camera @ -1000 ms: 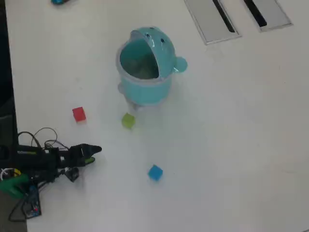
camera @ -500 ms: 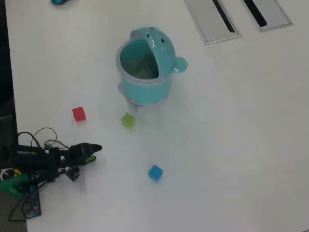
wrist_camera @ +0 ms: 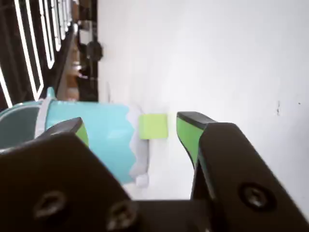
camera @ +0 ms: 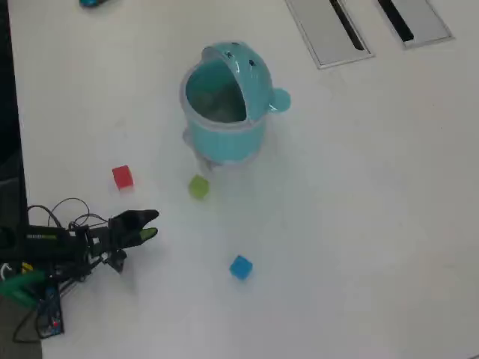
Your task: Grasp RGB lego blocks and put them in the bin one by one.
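- While the jaws (camera: 151, 225) stand spread w/ nothing between them, they sit low over the tabletop (camera: 359, 224) at the lower left of the overhead view, tips pointing right.
- Wrist view: the two green-padded tips frame the yellow-green cube (wrist_camera: 153, 126), which lies ahead of them, not touching.
- Overhead: yellow-green cube (camera: 198, 187) is up-right of the tips, just beside the bin's base.
- Red cube (camera: 123, 177) is above the tips, near but apart.
- Blue cube (camera: 240, 267) is to the right & slightly lower, farther off.
- Bin (camera: 224, 105) stands upright at upper centre, lid flipped back, mouth open; inside unclear.
- All three cubes rest on the tabletop, outside the bin.
- Two grey slotted panels (camera: 329, 30) at the top right edge.
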You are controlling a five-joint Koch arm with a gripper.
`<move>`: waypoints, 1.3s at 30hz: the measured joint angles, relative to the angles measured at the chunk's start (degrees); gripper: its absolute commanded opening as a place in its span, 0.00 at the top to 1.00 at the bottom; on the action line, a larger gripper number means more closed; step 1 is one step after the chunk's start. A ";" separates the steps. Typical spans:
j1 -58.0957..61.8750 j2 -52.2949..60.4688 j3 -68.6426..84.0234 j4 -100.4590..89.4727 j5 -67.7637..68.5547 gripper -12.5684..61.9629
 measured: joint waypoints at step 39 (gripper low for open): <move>-30.23 0.00 0.00 -26.46 -49.31 0.39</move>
